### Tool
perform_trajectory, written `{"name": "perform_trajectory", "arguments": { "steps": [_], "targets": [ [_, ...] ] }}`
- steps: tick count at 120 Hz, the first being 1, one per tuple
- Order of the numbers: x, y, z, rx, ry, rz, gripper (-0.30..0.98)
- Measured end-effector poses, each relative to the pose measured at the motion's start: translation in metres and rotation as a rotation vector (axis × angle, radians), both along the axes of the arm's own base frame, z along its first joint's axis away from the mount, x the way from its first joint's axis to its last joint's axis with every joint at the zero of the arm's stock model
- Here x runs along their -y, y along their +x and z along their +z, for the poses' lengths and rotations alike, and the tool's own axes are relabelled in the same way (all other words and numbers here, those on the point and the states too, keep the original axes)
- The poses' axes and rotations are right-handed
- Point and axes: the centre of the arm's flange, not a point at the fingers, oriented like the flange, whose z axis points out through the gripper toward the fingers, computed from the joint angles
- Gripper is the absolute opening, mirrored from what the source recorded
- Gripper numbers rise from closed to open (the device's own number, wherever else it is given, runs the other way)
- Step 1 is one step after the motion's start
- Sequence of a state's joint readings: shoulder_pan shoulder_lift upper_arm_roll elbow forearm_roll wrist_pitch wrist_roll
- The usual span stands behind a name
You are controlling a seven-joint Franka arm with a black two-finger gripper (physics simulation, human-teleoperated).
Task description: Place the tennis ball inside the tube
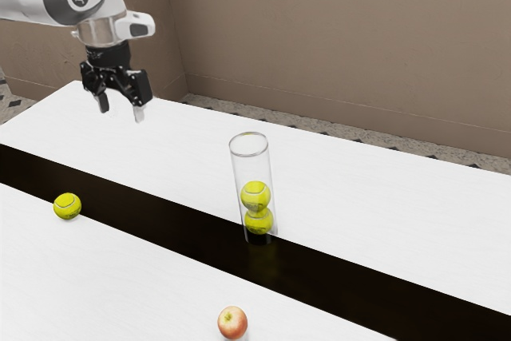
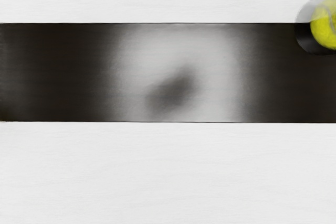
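The two-finger gripper [image 1: 121, 109] hangs empty, fingers wide apart; two tennis balls [image 1: 256, 196] sit stacked inside the clear tube [image 1: 250, 151], while the loose tennis ball [image 1: 68, 206] on the table [image 1: 144, 289] needs grasping and inserting

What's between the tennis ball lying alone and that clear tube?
Only the table's black stripe lies between the lone ball and the tube, in the exterior view.

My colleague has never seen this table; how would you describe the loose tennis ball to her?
On the white table, find the glossy black stripe. At its edge, toward the exterior view's left, lies one round yellow-green tennis ball. Unlike the two matching balls stacked inside the tall clear tube, it lies outside.
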State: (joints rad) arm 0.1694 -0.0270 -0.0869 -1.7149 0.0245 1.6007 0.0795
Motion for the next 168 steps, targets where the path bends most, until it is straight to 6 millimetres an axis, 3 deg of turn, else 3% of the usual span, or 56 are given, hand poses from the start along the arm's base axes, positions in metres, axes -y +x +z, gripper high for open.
{"name": "perform_trajectory", "arguments": {
  "steps": [12,24,36,50,75,93,108,128,168],
  "targets": [
    [-0.005,-0.012,-0.005,0.023,0.006,0.012,0.69],
    [-0.009,-0.033,-0.037,0.009,0.005,0.022,0.68],
    [-0.052,-0.045,-0.08,-0.011,-0.002,0.106,0.69],
    [-0.119,-0.057,-0.135,-0.028,-0.007,0.232,0.69],
    [-0.21,-0.057,-0.211,0.033,0.007,0.337,0.69],
    [-0.246,-0.04,-0.256,0.063,0.013,0.341,0.69],
    [-0.277,-0.029,-0.282,0.077,0.017,0.352,0.69],
    [-0.296,-0.027,-0.297,0.077,0.017,0.352,0.69],
    [-0.289,-0.028,-0.308,0.037,-0.01,0.322,0.69]
  ]
}}
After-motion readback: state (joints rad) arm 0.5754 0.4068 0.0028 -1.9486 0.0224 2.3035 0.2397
